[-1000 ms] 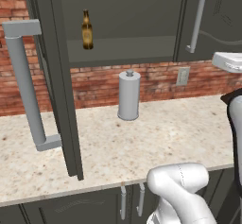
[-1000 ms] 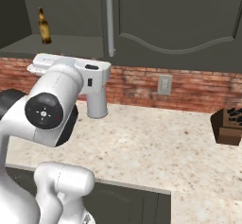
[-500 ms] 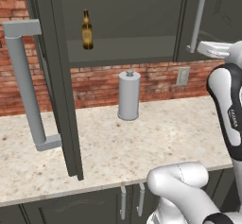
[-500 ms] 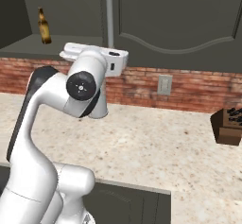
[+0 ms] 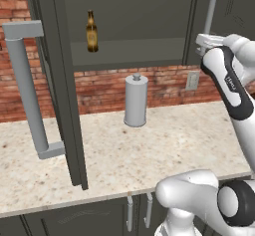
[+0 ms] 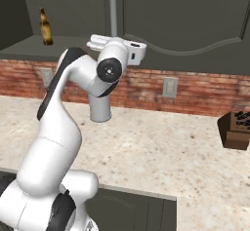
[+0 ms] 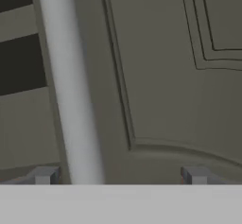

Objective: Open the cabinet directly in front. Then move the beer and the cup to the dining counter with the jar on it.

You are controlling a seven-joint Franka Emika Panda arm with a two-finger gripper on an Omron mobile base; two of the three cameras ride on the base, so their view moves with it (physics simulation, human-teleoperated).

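The dark grey-green wall cabinet [image 5: 134, 26] with arched panel doors stood half opened: its left door [image 5: 57, 80] was swung wide toward the robot, its long grey bar handle [image 5: 27, 88] facing outward, while the right door [image 6: 185, 20] lay shut against the frame. Inside, on the exposed shelf, the small slim brown glass beer bottle [image 5: 91, 31] with a yellowish label stood upright near the left side; the yellow cup could not be made out anywhere in the opened half, so it was probably behind the shut door. The white arm had its pincer [image 7: 118, 173] raised to the grey vertical bar handle [image 7: 71, 90] of the right door, the two dark tips spread wide with the bar between them, lying off toward one tip. Below, on the beige speckled stone counter [image 5: 164, 145] along the brick wall, a tall grey canister [image 5: 135, 100] with a knob top stood upright, and a brown block of dark-handled knives [image 6: 237, 127] sat at the far right. By this showing the opening step was only half finished; the right door remained to be pulled, and both the beer and the cup awaited carrying to the dining counter.
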